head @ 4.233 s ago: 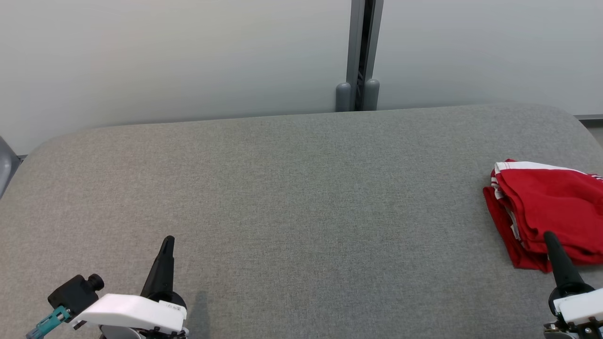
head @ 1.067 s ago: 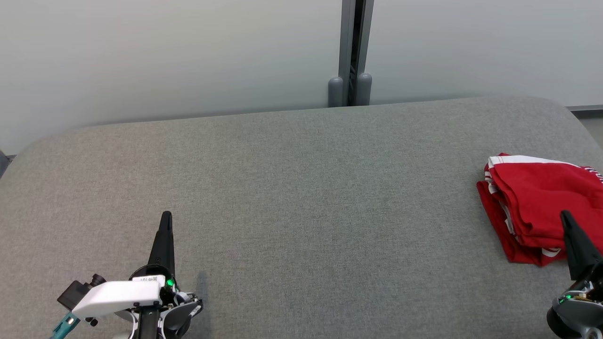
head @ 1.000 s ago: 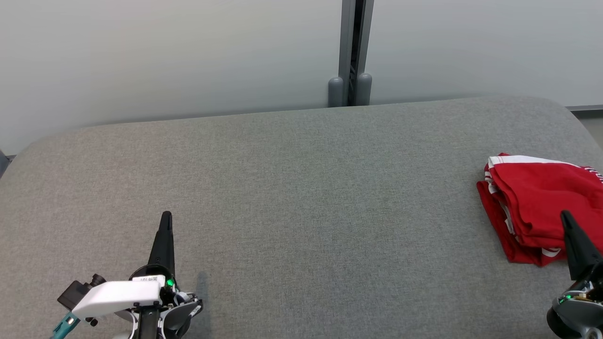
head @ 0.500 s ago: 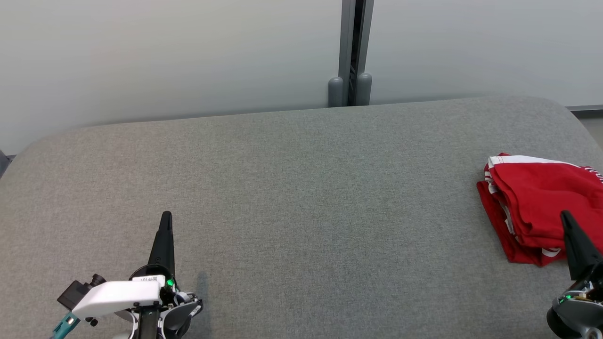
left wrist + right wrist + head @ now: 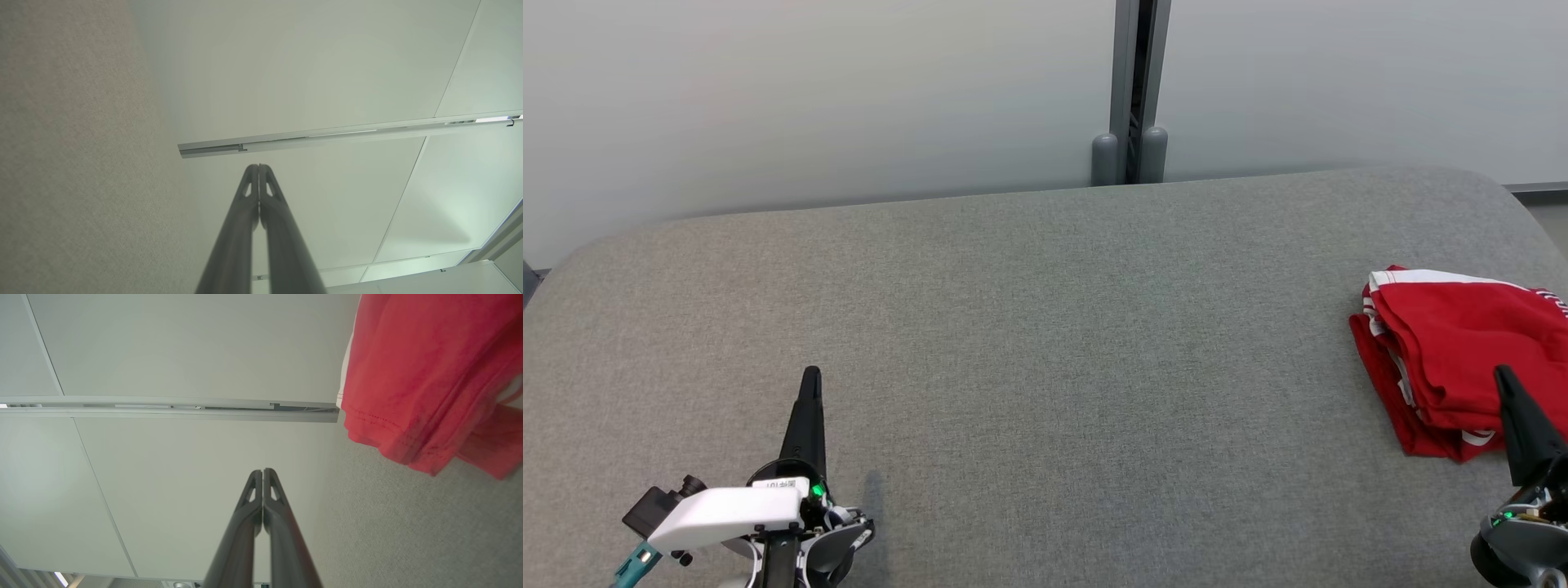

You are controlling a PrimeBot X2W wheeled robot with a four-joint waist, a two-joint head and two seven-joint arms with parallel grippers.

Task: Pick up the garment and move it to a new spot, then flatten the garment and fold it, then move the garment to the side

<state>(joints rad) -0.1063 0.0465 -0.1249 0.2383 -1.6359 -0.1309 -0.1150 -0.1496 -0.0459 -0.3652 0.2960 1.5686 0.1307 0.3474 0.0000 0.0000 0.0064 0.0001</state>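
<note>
While the right pincer (image 5: 1502, 377) stands closed, the garment (image 5: 1450, 343) lies folded.

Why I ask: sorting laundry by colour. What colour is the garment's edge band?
White band on a red garment; the head view shows it best.

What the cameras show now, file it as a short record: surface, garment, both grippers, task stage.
surface: grey padded table
garment: red with white trim, folded in a loose stack, lying at the table's right end
left gripper: shut, empty, over the table's near left
right gripper: shut, empty, beside the garment, not gripping it
task stage: garment looks folded and set to the side
</note>
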